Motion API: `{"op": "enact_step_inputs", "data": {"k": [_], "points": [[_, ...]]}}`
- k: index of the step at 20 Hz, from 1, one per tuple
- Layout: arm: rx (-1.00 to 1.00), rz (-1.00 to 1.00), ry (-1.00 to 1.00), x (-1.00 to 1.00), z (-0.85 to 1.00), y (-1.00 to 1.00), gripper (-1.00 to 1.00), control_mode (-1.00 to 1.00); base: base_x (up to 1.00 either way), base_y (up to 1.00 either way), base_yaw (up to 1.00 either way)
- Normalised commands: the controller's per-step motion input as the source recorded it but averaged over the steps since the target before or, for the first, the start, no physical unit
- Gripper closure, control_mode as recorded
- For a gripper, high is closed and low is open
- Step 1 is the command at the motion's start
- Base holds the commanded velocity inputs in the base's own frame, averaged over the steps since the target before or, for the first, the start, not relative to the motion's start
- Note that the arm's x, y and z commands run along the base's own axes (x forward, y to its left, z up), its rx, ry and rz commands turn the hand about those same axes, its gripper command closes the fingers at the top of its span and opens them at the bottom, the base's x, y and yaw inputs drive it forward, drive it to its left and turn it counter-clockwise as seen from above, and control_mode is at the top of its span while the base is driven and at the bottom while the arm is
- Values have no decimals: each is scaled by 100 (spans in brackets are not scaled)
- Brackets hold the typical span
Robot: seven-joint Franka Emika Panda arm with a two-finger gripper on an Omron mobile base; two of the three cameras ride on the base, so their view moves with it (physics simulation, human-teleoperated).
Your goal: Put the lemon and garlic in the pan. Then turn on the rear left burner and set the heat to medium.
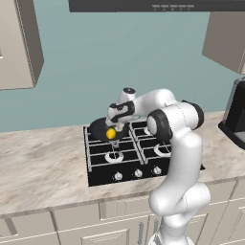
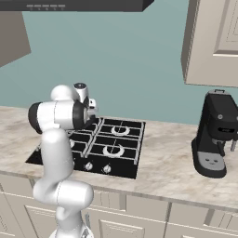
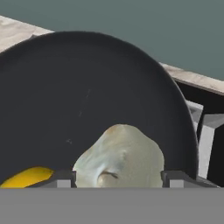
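Note:
The black pan [image 1: 101, 129] sits on the rear left burner of the black cooktop [image 1: 103, 168]. In the hand view the pan [image 3: 87, 96] spreads wide just below the hand. The yellow lemon [image 1: 110, 133] lies in it, seen in the hand view as the lemon [image 3: 27, 177] at the lower left. The pale garlic [image 3: 120, 153] sits between my two fingertips [image 3: 62, 178], touching both, low over the pan floor. My gripper [image 3: 118, 179] is shut on it. From the left base the gripper [image 1: 115, 125] hangs over the pan's right side.
Front burners [image 1: 115, 156] and a row of knobs [image 1: 138, 172] lie on the cooktop's near side. A black coffee machine [image 2: 214, 135] stands on the marble counter [image 1: 43, 167] to the right. Wall cabinets and a hood [image 1: 158, 5] hang above.

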Motion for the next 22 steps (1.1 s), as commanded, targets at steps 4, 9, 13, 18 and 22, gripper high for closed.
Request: {"op": "enact_step_inputs", "data": {"k": [4,9,13,18,22], "points": [[0,-3,0,6,-7,0,100,-100,0,0,0],[0,-1,0,0,0,0,-100,-100,0,0,0],[0,0,0,0,0,0,-100,-100,0,0,0],[0,0,0,0,3,0,-100,-100,0,0,0],[0,0,0,-11,26,0,-100,-100,0,0,0]]}}
